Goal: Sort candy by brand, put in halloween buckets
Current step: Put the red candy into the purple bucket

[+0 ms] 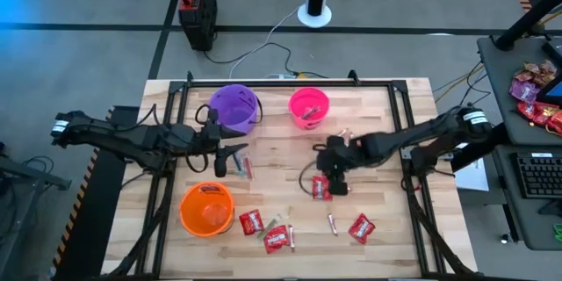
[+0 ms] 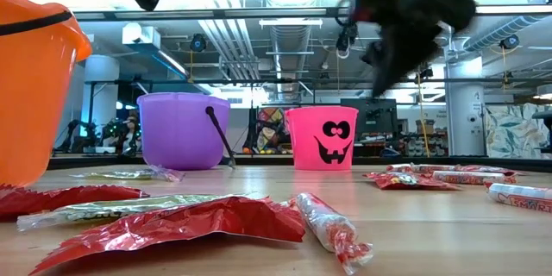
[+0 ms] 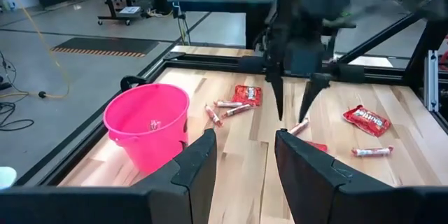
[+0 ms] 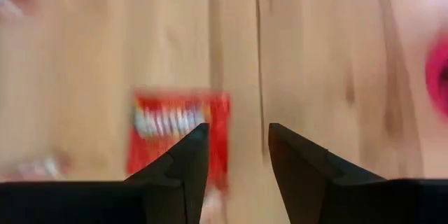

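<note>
Centre-right of the overhead frame: right hand (image 1: 335, 178) open, above a red packet (image 1: 321, 188) on the desk (image 1: 386, 123). Best to centre the fingers, descend straight. Left hand (image 1: 230, 160) open, waiting by the purple bucket (image 1: 234, 108).

Pale wooden table (image 1: 378, 114) with visible grain and plank seams. Three smooth plastic buckets, purple (image 1: 234, 107), pink (image 1: 308, 105) and orange (image 1: 206, 208). Red candy packets (image 1: 361, 227) in shiny, crinkled foil wrap. Matt dark gripper fingers (image 4: 183, 164).
</note>
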